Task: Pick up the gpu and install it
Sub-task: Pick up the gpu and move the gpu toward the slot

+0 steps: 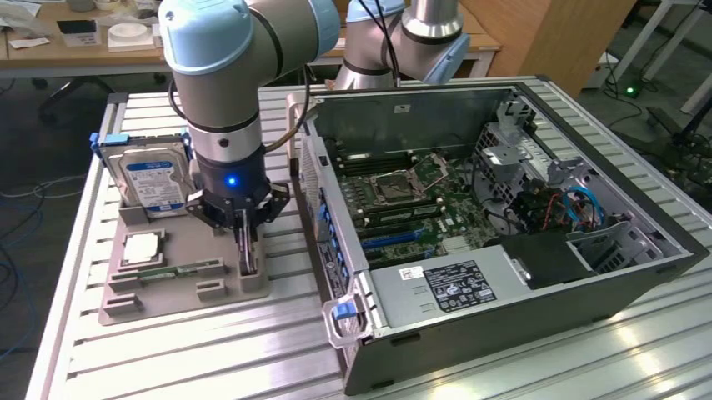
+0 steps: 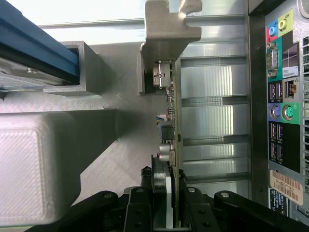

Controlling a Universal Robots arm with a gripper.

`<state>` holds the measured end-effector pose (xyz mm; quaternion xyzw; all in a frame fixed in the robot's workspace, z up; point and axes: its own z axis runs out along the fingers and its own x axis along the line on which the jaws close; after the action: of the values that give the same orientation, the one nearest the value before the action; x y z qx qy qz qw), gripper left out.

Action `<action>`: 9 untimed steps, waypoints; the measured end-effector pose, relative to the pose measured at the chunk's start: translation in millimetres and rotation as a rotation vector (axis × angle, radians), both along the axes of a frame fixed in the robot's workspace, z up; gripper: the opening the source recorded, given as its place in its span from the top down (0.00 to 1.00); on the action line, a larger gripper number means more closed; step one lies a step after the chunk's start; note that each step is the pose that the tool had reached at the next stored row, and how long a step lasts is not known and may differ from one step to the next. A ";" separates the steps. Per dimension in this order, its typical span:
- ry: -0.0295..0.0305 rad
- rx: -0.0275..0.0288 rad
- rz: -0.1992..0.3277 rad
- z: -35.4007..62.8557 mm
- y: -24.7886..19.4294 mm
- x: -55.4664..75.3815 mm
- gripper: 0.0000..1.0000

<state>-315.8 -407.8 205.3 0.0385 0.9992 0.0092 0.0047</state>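
Observation:
The gpu (image 1: 248, 254) stands on its edge in a slot at the near right of the grey holder tray (image 1: 167, 293), a thin dark card. My gripper (image 1: 246, 236) reaches straight down onto it from above. In the wrist view the gpu (image 2: 175, 121) shows edge-on, with its silvery metal bracket (image 2: 166, 29) at the far end. My gripper (image 2: 166, 205) has a black finger (image 2: 140, 205) on each side of the card, shut on it. The card's lower edge still sits in the tray slot.
The tray also holds an upright hard drive (image 1: 156, 179), a square processor chip (image 1: 142, 248) and a green memory stick (image 1: 178, 271). The open computer case (image 1: 623, 275) lies just to the exterior view's right, its rear port panel (image 2: 282, 96) close by. A second arm (image 1: 406, 37) stands behind.

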 end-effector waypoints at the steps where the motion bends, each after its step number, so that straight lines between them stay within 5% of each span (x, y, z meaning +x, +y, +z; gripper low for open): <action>1: 0.0000 0.0000 0.000 0.0 0.0 0.0 0.72; 9: -0.0004 0.0021 0.000 0.5 0.1 0.0 0.72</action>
<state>-315.8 -407.7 205.7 0.0386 0.9992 0.0103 0.0049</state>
